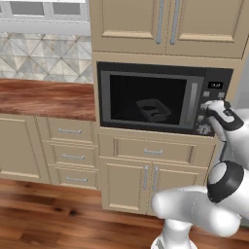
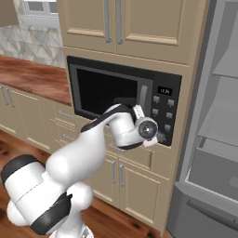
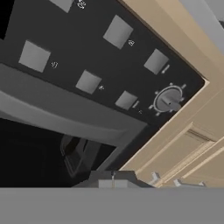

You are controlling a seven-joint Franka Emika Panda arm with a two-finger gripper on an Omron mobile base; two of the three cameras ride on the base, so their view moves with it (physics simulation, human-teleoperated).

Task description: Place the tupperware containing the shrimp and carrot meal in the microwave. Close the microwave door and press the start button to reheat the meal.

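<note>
- Left base view: microwave door (image 1: pixel 146 97) is closed; the tupperware (image 1: pixel 153 109) shows dimly through the glass, inside the microwave (image 1: pixel 163 98).
- Gripper (image 1: pixel 206 105) — fingers together, holding nothing — sits at the button panel (image 1: pixel 214 104).
- Hand view: grey buttons (image 3: pixel 88 82) and a round knob (image 3: pixel 169 99) close ahead.

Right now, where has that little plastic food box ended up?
The tupperware sits inside the microwave, behind the dark glass of the shut microwave door. In the left base view it lies right of the window's centre, left of the button panel.
</note>
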